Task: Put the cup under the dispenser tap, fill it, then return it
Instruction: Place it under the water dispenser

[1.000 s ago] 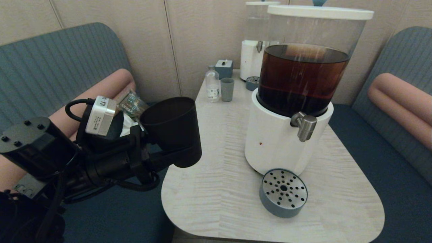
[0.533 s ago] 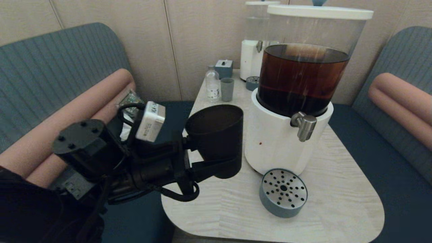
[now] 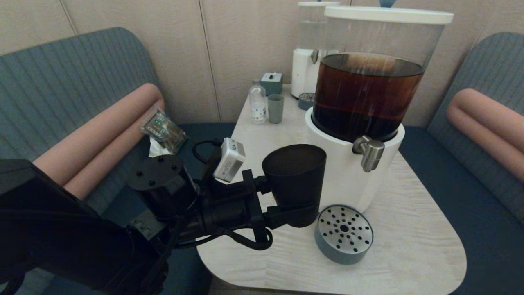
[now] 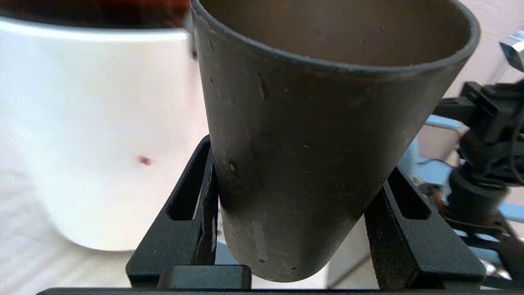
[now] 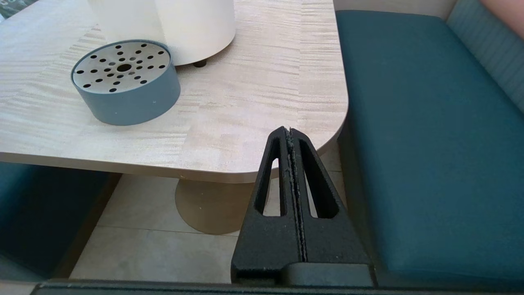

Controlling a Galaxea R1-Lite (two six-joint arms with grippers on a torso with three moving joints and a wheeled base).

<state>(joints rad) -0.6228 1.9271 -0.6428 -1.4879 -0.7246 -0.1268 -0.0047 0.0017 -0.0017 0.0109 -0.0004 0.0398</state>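
Observation:
The dark tapered cup (image 3: 295, 180) hangs upright just above the table, against the left side of the big dispenser's white base (image 3: 339, 180). My left gripper (image 3: 299, 200) is shut on its lower half, with a finger on each side (image 4: 192, 213). In the left wrist view the cup (image 4: 311, 143) looks empty. The steel tap (image 3: 369, 152) sticks out to the right of the cup and higher. Below the tap stands the grey-blue drip tray (image 3: 344, 233), right of the cup's bottom. My right gripper (image 5: 290, 132) is shut and empty, low by the table's near right corner.
At the table's back stand a colourless-tank dispenser (image 3: 312, 53), a small grey-blue tumbler (image 3: 275, 108), a bottle (image 3: 257, 102), a blue box (image 3: 272, 83) and a second tray (image 3: 306, 100). Teal benches with pink bolsters flank the table (image 3: 409, 229). A packet (image 3: 163, 128) lies on the left seat.
My left arm has carried the cup to the right and downward, from beyond the table's left edge to beside the dispenser's white base. The right gripper has not visibly changed.

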